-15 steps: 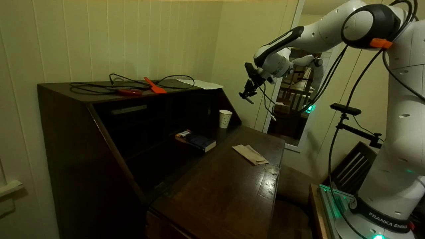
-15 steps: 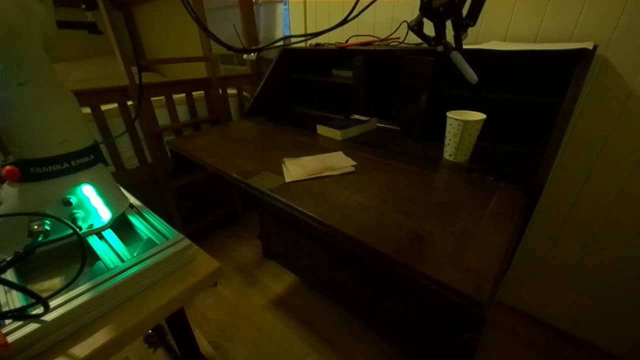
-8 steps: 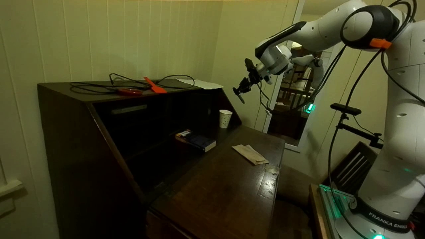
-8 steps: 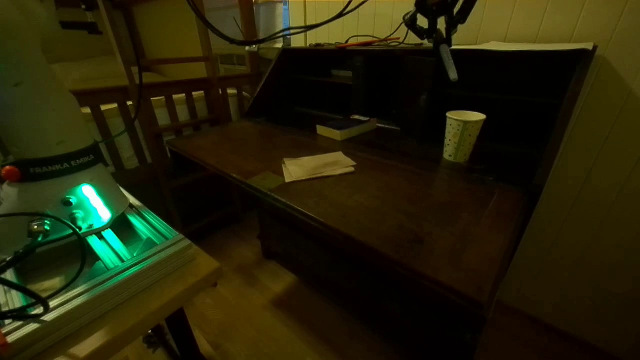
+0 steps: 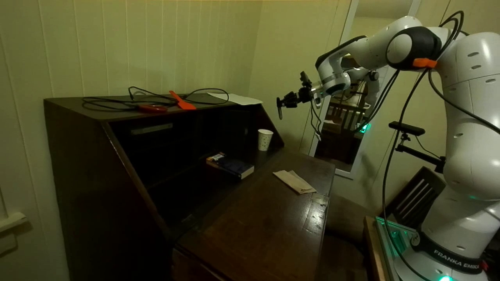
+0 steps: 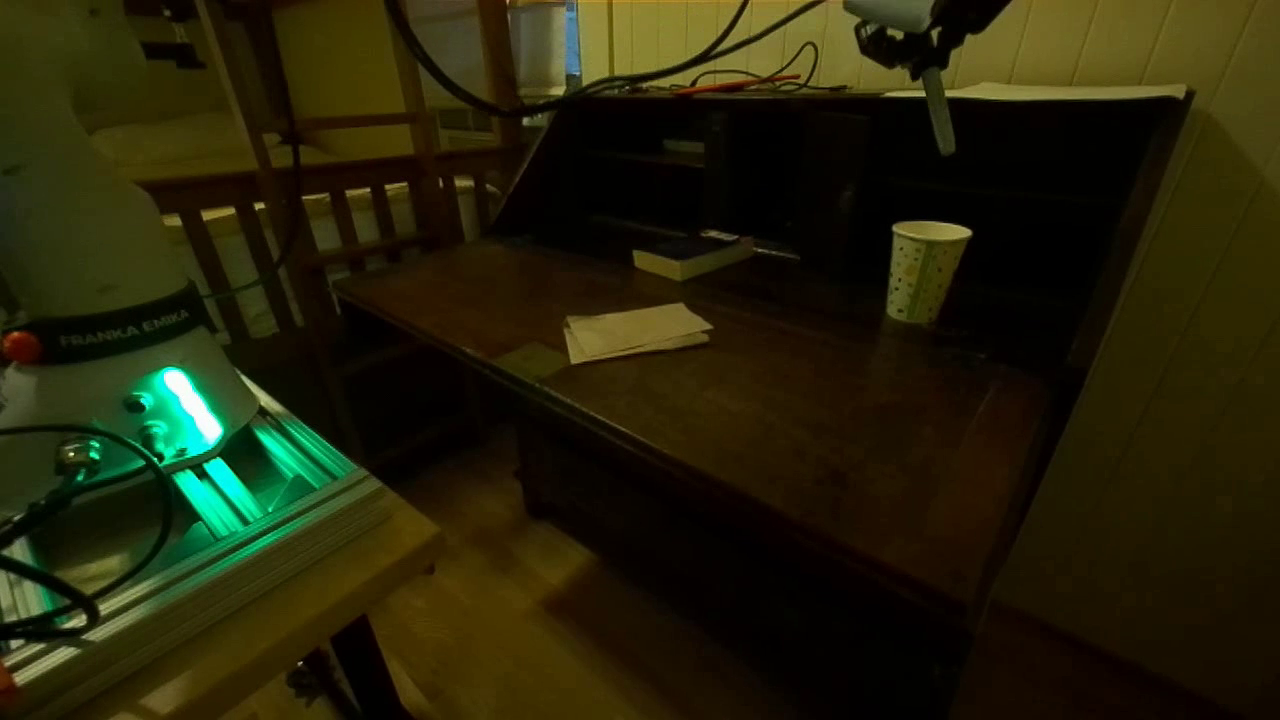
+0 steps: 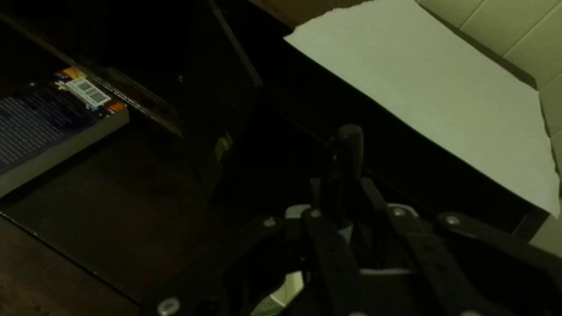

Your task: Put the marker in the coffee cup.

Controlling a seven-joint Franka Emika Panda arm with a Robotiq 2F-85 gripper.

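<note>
The coffee cup is a pale paper cup with dots. It stands upright on the desk in both exterior views (image 5: 265, 139) (image 6: 928, 272). My gripper (image 5: 279, 103) is above cup height and apart from the cup; it also shows in an exterior view (image 6: 930, 66). It is shut on the grey marker (image 5: 280, 112), which hangs down nearly upright with its lower end above the rim level (image 6: 939, 115). In the wrist view the dark marker (image 7: 352, 149) sticks up from between the fingertips (image 7: 342, 186). A part of the cup (image 7: 285, 293) shows there behind the gripper's linkage, mostly hidden.
A blue book (image 5: 230, 165) and a folded tan paper (image 5: 295, 182) lie on the desk (image 5: 250, 222). Black cables, a red spatula (image 5: 182, 100) and a white sheet (image 7: 421, 87) lie on the desk's top shelf. The desk's side wall stands close by the cup.
The gripper has risen a little and tilted up to nearly level. The marker has swung from slanted to almost upright. The cup, book and paper have not moved.
</note>
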